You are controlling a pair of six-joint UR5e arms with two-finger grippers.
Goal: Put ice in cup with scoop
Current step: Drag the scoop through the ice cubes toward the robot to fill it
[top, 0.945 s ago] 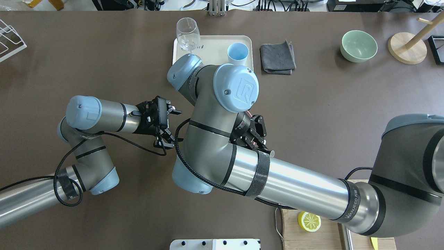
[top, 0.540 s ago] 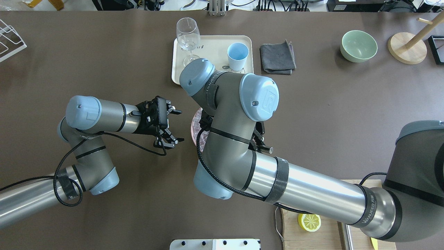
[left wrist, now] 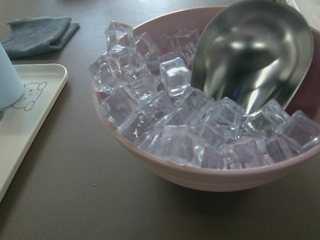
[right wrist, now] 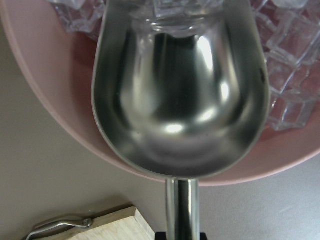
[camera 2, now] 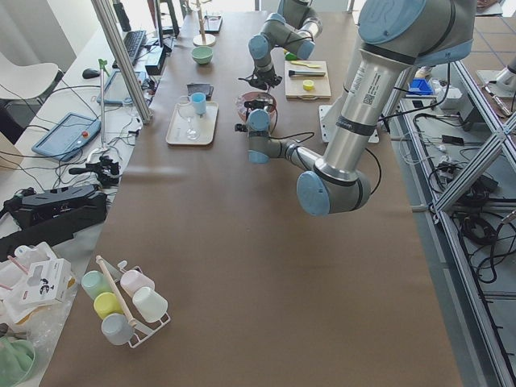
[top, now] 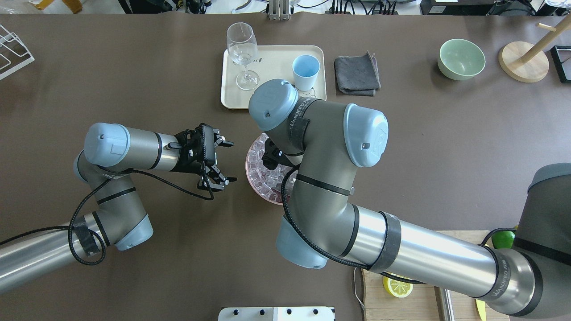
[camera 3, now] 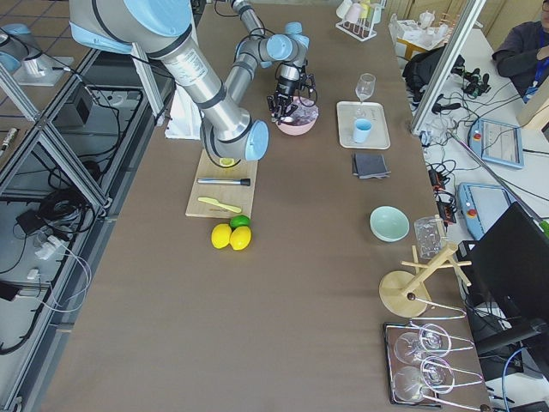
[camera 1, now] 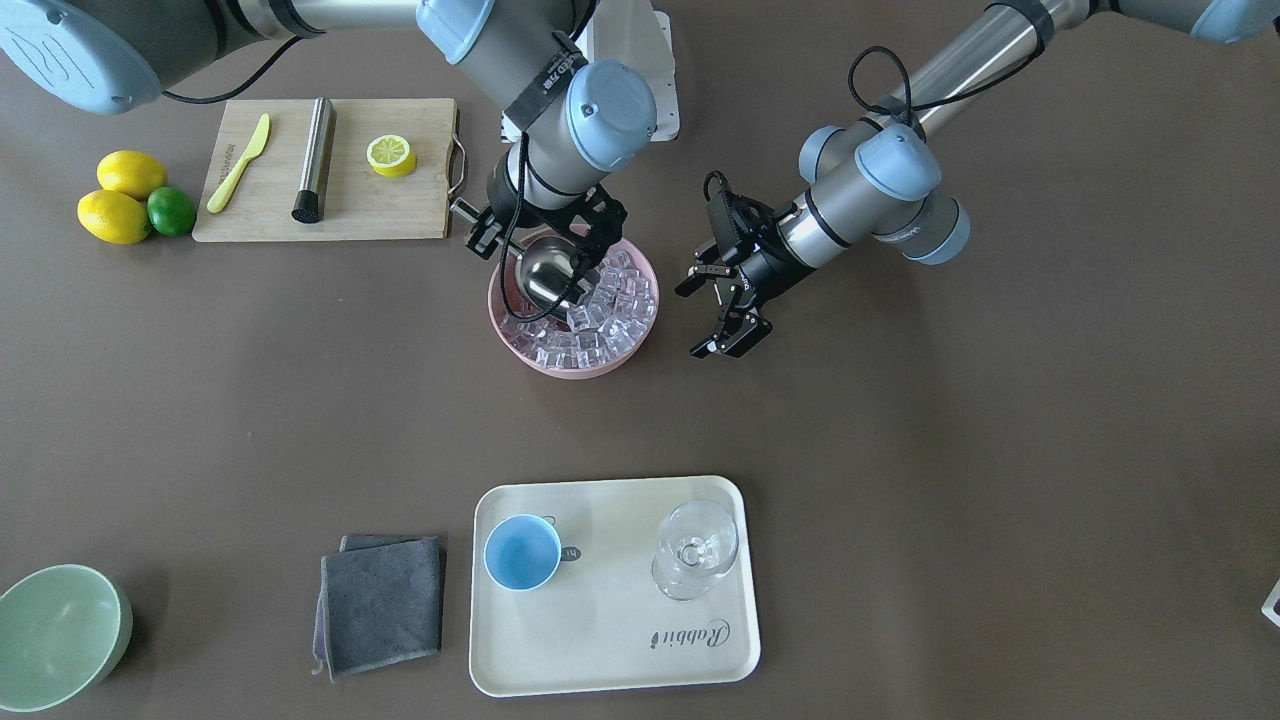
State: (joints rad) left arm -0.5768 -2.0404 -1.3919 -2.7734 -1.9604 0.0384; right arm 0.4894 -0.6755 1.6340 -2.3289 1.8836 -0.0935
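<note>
A pink bowl point(camera 1: 520, 345) holds the ice point(camera 1: 610, 310), several clear cubes piled high. My right gripper point(camera 1: 497, 238) is shut on the thin handle of the steel scoop point(camera 1: 545, 272). The scoop's trough lies inside the bowl at the robot-side rim, with its open mouth against the cubes. In the right wrist view the scoop point(right wrist: 180, 90) looks empty. My left gripper point(camera 1: 697, 318) is open and empty, level with the bowl and just beside it. The light-blue cup point(camera 1: 522, 552) stands upright on a cream tray point(camera 1: 600, 630) across the table.
A wine glass point(camera 1: 695, 548) stands on the tray beside the cup. A grey cloth point(camera 1: 382, 600) and a pale green bowl point(camera 1: 55, 635) lie further along. A cutting board point(camera 1: 270, 205) holds a muddler point(camera 1: 314, 160), a lemon half and a yellow knife. Lemons and a lime point(camera 1: 172, 210) sit beyond.
My right arm has shifted a little, uncovering the pink bowl in the overhead view, and the scoop is still in my right gripper. The left arm has not moved.
</note>
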